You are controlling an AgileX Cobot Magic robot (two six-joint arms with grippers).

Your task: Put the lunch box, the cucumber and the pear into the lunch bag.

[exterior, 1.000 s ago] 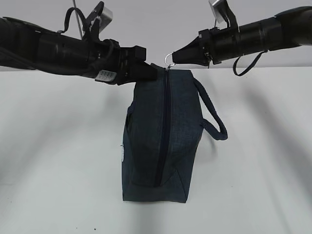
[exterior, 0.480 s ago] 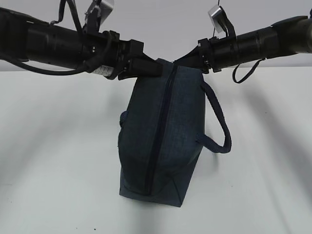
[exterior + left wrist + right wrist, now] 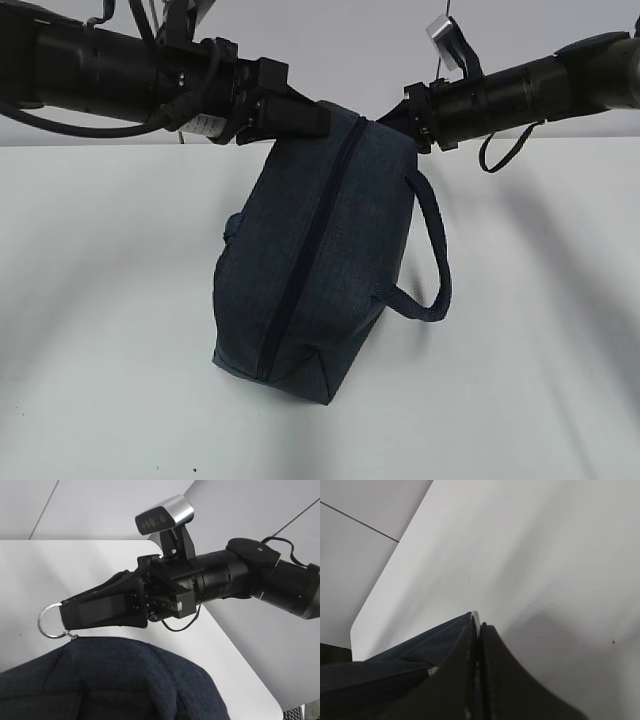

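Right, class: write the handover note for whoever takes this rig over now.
Left claw: shut on the top edge of the lunch bag.
Right claw: shut on the ring pull.
The bag hangs tilted between both claws, zipper closed along its length.
Lunch box, cucumber, pear: not in view; cannot tell whether they are inside.
Left to do: confirm the contents, then probably set the bag down.
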